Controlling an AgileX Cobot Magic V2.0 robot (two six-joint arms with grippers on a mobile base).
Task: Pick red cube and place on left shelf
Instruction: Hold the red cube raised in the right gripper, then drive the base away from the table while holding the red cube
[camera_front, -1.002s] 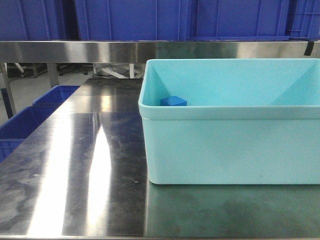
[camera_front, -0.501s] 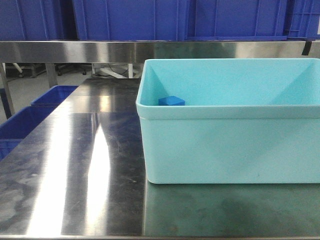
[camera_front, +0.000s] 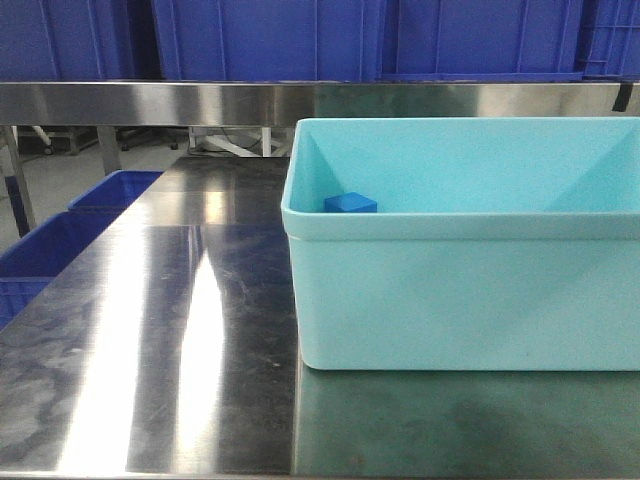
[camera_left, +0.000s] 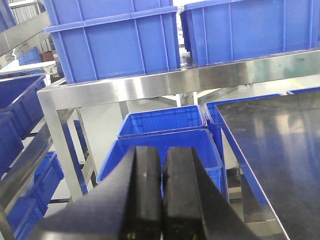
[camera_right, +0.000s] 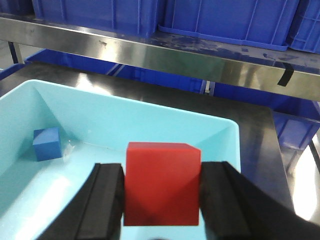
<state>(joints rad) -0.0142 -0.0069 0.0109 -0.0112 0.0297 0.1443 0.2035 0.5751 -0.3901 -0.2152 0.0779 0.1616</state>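
As the red cube (camera_right: 162, 180) sits clamped in our right gripper (camera_right: 164, 200), we see the teal bin (camera_right: 140, 122) below it, a blue cube (camera_right: 46, 143) in the bin's left corner, steel shelf (camera_right: 165, 55) beyond. Our left gripper (camera_left: 162, 190): jaws pressed together.

The red cube (camera_right: 162, 180) is a plain, matte, solid-coloured block with sharp edges and no markings. It is clamped between the two black fingers of the right gripper (camera_right: 165, 202), one finger on its left face and one on its right face. It sits upright, with the front face towards the wrist camera and a thin strip of the top face visible. It hangs clear above the inside of the light-blue bin (camera_right: 235, 131), towards the bin's right end.

The steel shelf (camera_left: 150, 84) is beyond the surface.
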